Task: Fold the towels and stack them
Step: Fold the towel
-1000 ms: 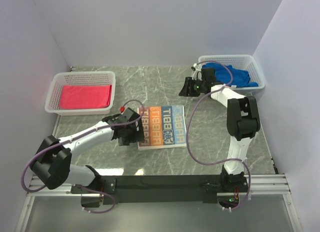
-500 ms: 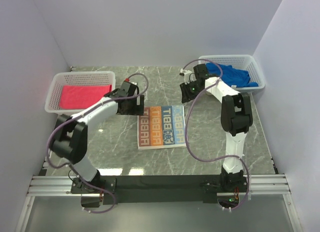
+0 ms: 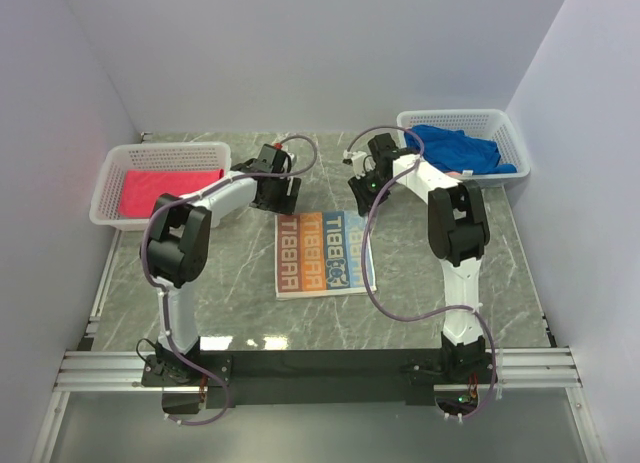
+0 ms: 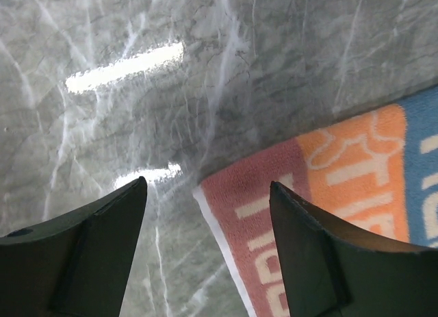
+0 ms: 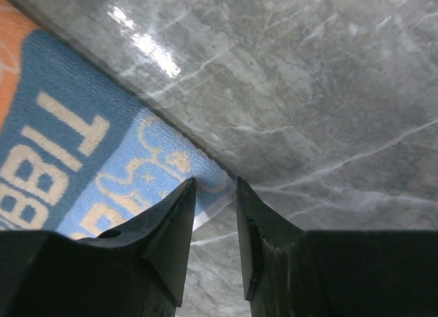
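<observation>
I count three towels from here: one printed towel (image 3: 324, 253), one pink-red towel (image 3: 170, 191) and one blue towel (image 3: 455, 148). I see two white mesh baskets, a left basket (image 3: 108, 188) and a right basket (image 3: 512, 143). There is one table (image 3: 420, 303). I'm running two arms, the left arm (image 3: 215, 198) and the right arm (image 3: 440, 183). Each shows two fingers: the left fingers (image 4: 89, 255) and the right fingers (image 5: 164, 242).
</observation>
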You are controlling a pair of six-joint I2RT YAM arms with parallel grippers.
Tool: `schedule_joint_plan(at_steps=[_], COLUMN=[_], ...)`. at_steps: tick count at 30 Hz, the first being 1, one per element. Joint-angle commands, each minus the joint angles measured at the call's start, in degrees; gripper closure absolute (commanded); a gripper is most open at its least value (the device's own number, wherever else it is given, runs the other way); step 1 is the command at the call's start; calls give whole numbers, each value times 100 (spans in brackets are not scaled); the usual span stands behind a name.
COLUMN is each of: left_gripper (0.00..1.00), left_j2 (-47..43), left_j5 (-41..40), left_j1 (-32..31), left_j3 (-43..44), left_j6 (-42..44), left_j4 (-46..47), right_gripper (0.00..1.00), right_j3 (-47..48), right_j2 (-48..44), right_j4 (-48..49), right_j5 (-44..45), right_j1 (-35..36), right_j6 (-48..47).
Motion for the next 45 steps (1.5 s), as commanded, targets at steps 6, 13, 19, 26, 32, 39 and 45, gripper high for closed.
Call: schedule_joint_plan(at_steps=[6, 13, 19, 26, 32, 39, 45], left_gripper=[23, 32, 39, 46, 40, 48, 65], left_j2=[278, 560, 823, 1026, 1052, 1052, 1149], left_j5=[176, 105, 167, 387, 711, 949, 958], left_j1=[21, 21, 82, 223, 451, 522, 522], left_j3=[351, 360, 386, 281, 245, 290, 237], left_j6=[231, 257, 283, 301, 371, 521, 556], left_j4=[50, 15, 24, -47, -108, -170, -284], right_gripper=[62, 68, 78, 97, 100, 100, 100], right_j3=[185, 115, 80, 45, 18, -8, -26], right_j2=[131, 202, 193, 175, 158, 96, 52], right_j4=[-155, -155, -182, -190, -182, -164, -155], right_j5=[612, 665, 630, 586, 568, 647, 717], right_j1=[135, 249, 258, 258, 258, 258, 267], right_j6=[-122, -158, -245, -289, -334, -360, -360])
